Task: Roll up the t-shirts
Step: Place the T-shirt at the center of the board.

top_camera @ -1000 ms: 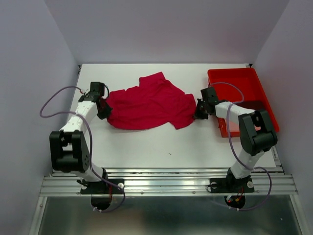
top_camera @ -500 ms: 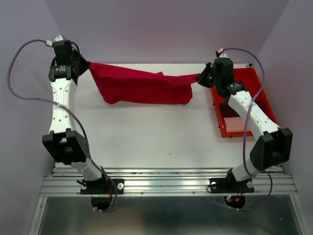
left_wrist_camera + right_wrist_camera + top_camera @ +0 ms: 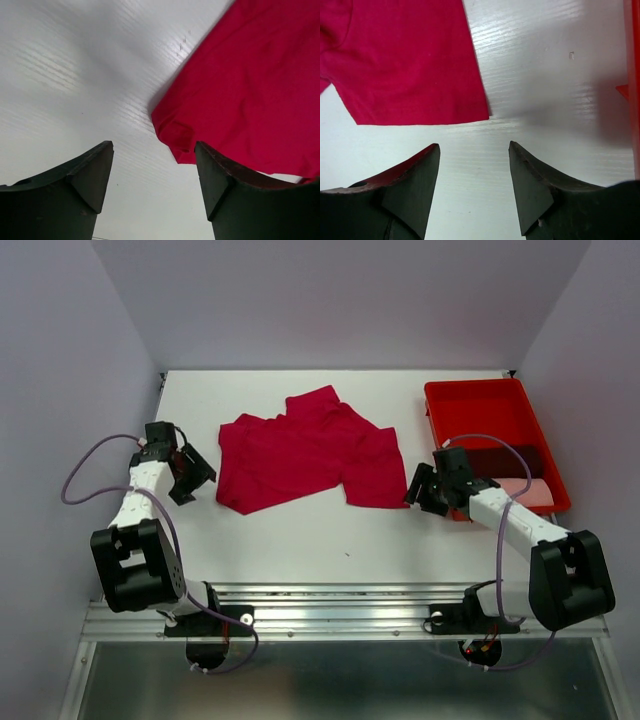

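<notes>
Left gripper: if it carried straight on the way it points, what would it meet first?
Probably the near edge of the crimson shirt, lying just ahead of the left gripper, whose jaws stand open. Depth is unclear, so it might touch the bare table first.

Lab cell: plain walls (image 3: 340, 300), white table (image 3: 300, 540)

Items cut off, hidden or unreadable.
Crimson t-shirt (image 3: 250, 90): cropped by the top and right edges in the left wrist view, and by the top and left edges in the right wrist view. Red tray (image 3: 634, 75): only an edge sliver shows. Dark maroon t-shirt (image 3: 505, 457) and pale pink t-shirt (image 3: 528, 490): partly behind right arm (image 3: 500, 515). Speck (image 3: 347, 555) on table (image 3: 300, 540): too small to identify.
</notes>
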Action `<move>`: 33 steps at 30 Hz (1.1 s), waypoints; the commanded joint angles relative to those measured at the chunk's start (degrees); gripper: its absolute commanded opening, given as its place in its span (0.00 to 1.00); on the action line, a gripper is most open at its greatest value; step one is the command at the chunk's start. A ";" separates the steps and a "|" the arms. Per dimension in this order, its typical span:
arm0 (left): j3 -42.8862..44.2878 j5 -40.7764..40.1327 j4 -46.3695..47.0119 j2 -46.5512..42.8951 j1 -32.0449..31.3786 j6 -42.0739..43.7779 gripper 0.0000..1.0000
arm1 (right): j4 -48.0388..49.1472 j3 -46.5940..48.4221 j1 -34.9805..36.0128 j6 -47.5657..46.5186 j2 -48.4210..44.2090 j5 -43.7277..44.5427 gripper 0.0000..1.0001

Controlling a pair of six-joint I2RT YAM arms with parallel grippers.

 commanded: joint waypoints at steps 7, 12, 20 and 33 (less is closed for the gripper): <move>-2.72 -6.38 3.77 -3.60 -4.58 0.20 0.53 | 3.48 4.51 -0.32 1.07 -0.19 0.11 0.64; -2.38 -11.63 3.17 -1.32 -14.42 -4.36 0.63 | 4.36 5.47 -0.32 0.98 1.92 -1.21 0.64; -5.79 -13.50 4.91 -0.88 -15.07 -15.61 0.82 | 3.92 5.57 -0.32 0.01 1.92 -1.56 0.64; -8.09 -12.88 10.10 3.95 -15.15 -24.85 0.66 | 3.66 5.04 -0.32 -0.60 1.22 -2.00 0.64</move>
